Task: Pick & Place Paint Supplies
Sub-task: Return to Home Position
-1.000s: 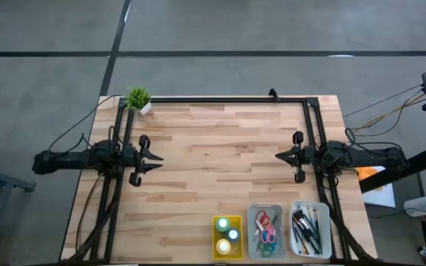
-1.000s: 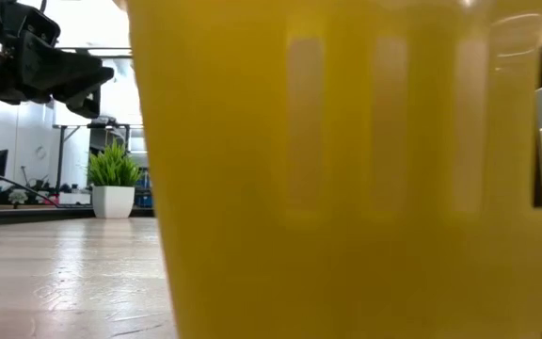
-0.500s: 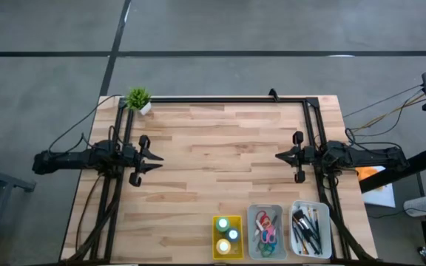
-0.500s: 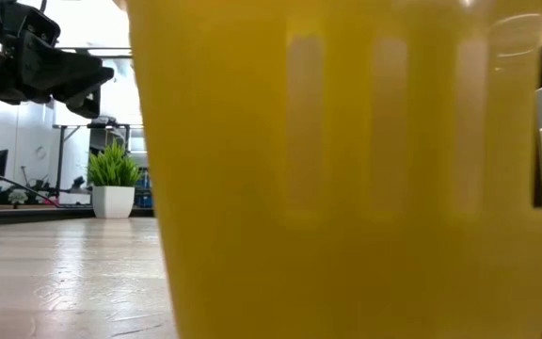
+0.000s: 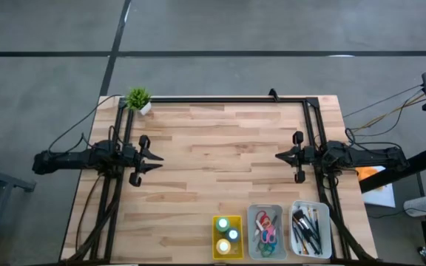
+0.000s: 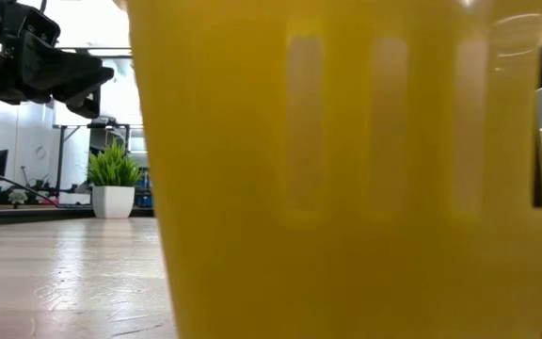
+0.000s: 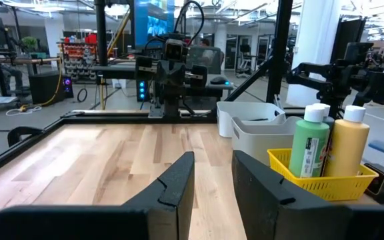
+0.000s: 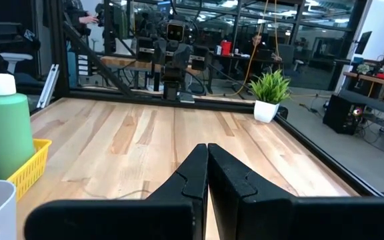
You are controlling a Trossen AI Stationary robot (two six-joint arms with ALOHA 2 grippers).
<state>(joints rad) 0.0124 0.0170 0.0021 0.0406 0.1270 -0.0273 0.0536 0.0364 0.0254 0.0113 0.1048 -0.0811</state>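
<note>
The left gripper (image 5: pixel 158 162) is seen with its fingers a little spread and nothing between them. The right gripper (image 5: pixel 277 156) is seen with its fingers pressed together, also empty. Compared with half a second and one second ago, no change can be found: both arms, the trays and their contents are placed exactly as before.

Three trays are lined up at the bench (image 5: pixel 220 148) edge opposite to the plant (image 5: pixel 138 98), toward the corner on the right arm's side. The bottles (image 5: pixel 233 234) are stood upright in the yellow tray (image 5: pixel 228 256). The scissors (image 5: pixel 266 227) are laid in the grey tray (image 5: pixel 267 252) beside it, and the brushes (image 5: pixel 307 229) in the white tray (image 5: pixel 325 244) nearest the corner. The plant is kept at the far corner on the left arm's side. The low view is almost fully blocked by the yellow tray's wall.

Both arms are held low and level, each reaching in from the middle of its own bench edge. The grippers are pointed at each other, well apart.
</note>
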